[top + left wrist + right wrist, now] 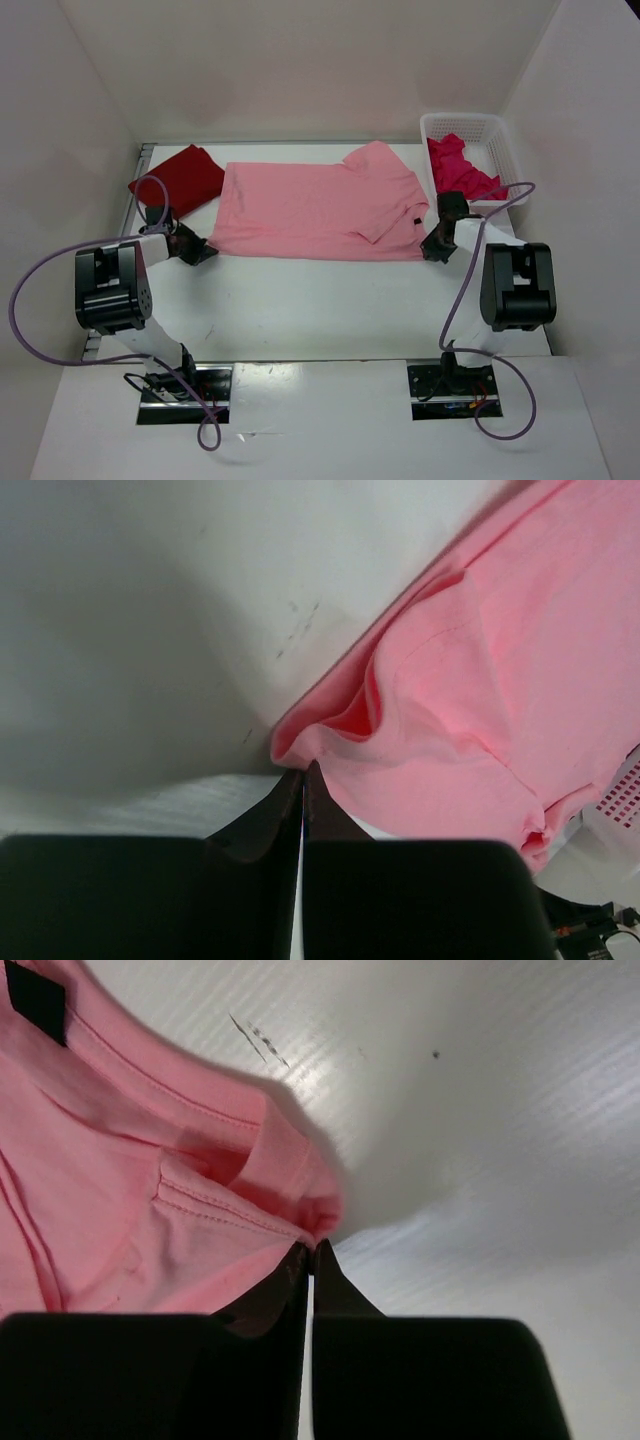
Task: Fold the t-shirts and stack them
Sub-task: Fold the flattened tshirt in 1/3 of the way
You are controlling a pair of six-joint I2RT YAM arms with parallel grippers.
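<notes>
Clenching jaws of left gripper point(193, 247) and right gripper point(436, 244) on near corners of light pink t-shirt point(310, 210) spread across the worktop point(300, 300), presumably preparing a rearward fold, bypassing folded dark red t-shirt point(180, 178) far-left and crimson t-shirt point(456, 170) in far-right basket point(492, 128).

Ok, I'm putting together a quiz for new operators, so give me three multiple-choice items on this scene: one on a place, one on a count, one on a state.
1. Where is the crimson-magenta t-shirt?
A) in the white basket
B) spread out in the middle
C) folded at far left

2. How many t-shirts show?
A) two
B) three
C) four

3. How does the right gripper stand?
A) wide open
B) shut on a corner of the pink t-shirt
C) out of view

Answers:
1 A, it lies bunched inside the basket.
2 B, the dark red t-shirt, the pink one and the crimson-magenta one.
3 B, its fingertips pinch the pink corner.
</notes>
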